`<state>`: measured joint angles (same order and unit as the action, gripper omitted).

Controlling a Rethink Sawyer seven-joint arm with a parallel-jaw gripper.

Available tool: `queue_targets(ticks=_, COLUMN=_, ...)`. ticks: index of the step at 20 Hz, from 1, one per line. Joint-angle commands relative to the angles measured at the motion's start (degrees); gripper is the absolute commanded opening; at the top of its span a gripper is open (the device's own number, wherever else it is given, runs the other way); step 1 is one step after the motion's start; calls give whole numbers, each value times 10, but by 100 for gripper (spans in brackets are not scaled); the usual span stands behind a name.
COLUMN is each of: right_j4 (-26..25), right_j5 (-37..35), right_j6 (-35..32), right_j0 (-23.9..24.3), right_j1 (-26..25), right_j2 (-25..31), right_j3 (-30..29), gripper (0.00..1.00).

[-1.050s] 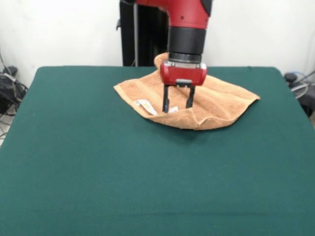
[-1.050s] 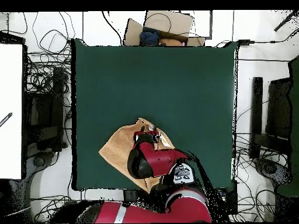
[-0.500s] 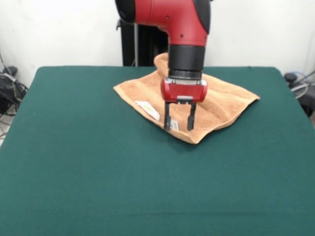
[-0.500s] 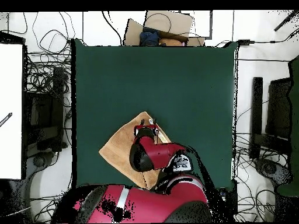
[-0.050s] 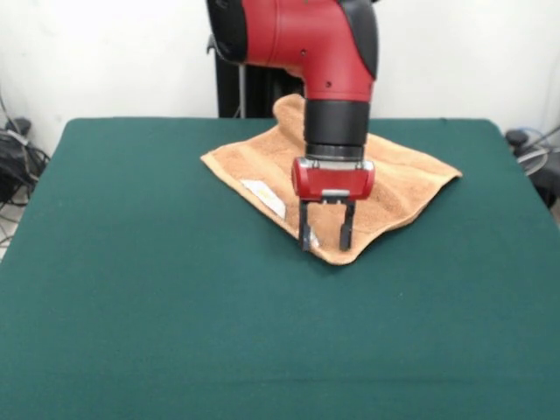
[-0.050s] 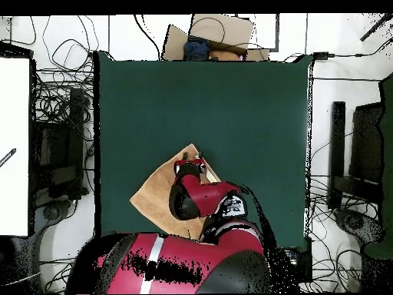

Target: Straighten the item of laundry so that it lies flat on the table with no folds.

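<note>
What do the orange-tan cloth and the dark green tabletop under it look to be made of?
The orange-tan cloth looks like cotton terry: soft nubby pile, flatter woven bands, a white label near one edge. The dark green tabletop looks like matte felt or baize: even, no glare, though that stays a guess.

Bright even light, soft faint shadows, no glare
</note>
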<state>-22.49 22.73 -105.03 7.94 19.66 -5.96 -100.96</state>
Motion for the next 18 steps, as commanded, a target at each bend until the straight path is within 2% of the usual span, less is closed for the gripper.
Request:
queue_targets(ticks=1, right_j4=-26, right_j5=15, right_j6=-63, right_j0=9, right_j1=-39, right_j2=57, right_j3=50, gripper=100)
queue_targets(ticks=3, right_j4=-28, right_j5=5, right_j6=-67, right_j0=16, right_j1=-37, right_j2=64, right_j3=48, gripper=100)
queue_targets(ticks=4, right_j4=-28, right_j5=0, right_j6=-69, right_j0=19, right_j1=-36, right_j2=68, right_j3=47, gripper=0)
queue_targets(ticks=12, right_j4=-21, right_j5=1, right_j6=-76, right_j0=26, right_j1=-37, right_j2=63, right_j3=37, gripper=0)
queue_targets(ticks=18, right_j4=-37, right_j5=3, right_j6=-76, right_j0=42, right_j1=-34, right_j2=73, right_j3=35, gripper=0)
